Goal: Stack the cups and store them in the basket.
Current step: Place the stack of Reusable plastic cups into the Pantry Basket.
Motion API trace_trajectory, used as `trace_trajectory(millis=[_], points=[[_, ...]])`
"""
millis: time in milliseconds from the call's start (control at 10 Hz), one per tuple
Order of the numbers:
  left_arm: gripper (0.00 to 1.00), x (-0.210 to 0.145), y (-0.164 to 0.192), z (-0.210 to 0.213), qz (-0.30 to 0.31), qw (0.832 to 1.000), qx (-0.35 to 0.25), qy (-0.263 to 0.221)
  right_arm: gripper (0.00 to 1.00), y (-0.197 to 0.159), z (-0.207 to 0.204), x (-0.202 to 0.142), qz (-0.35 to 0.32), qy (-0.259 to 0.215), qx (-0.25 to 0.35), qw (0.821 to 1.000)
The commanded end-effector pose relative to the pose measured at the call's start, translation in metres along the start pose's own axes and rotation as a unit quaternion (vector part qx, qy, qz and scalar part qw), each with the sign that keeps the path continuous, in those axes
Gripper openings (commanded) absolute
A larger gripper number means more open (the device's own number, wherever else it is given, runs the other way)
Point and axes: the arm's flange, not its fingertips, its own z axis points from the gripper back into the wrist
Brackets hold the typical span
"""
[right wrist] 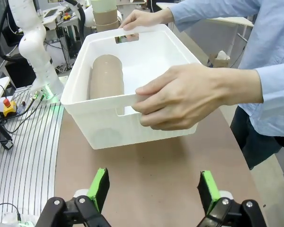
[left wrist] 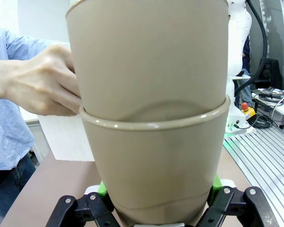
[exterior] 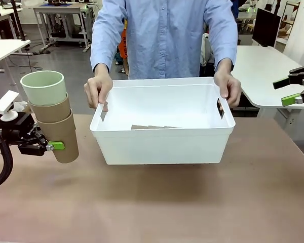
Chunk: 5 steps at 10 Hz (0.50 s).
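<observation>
On the left, the left claw (exterior: 54, 146) is clamped on the bottom cup of a three-high stack (exterior: 53, 119), with the mint green cup (exterior: 43, 87) on top. The stack is held upright off the bench (exterior: 167, 202), just beside the basket (exterior: 162, 142). A person's hands (exterior: 98, 91) grip the basket at both handle cutouts. Tan cups (right wrist: 105, 75) already lie on their side inside, count hard to tell. Far right, the right claw (exterior: 285, 91) hangs wide and empty. Looks roughly halfway: the held stack isn't in the basket yet.
</observation>
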Motion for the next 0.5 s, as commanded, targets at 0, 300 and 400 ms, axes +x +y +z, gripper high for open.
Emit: trace_trajectory(millis=[0,300,400], points=[[0.85,0.0052,-0.001,-0.001,-0.009,1.0,-0.002,-0.004,1.0,-0.0008,-0.0003,0.003,-0.006,-0.004,-0.009,1.0],[0.85,0.0052,-0.001,-0.001,-0.009,1.0,-0.002,-0.004,1.0,-0.0008,-0.0003,0.003,-0.006,-0.004,-0.009,1.0],[0.85,0.0052,-0.001,-0.001,-0.009,1.0,-0.002,-0.004,1.0,-0.0008,-0.0003,0.003,-0.006,-0.004,-0.009,1.0]])
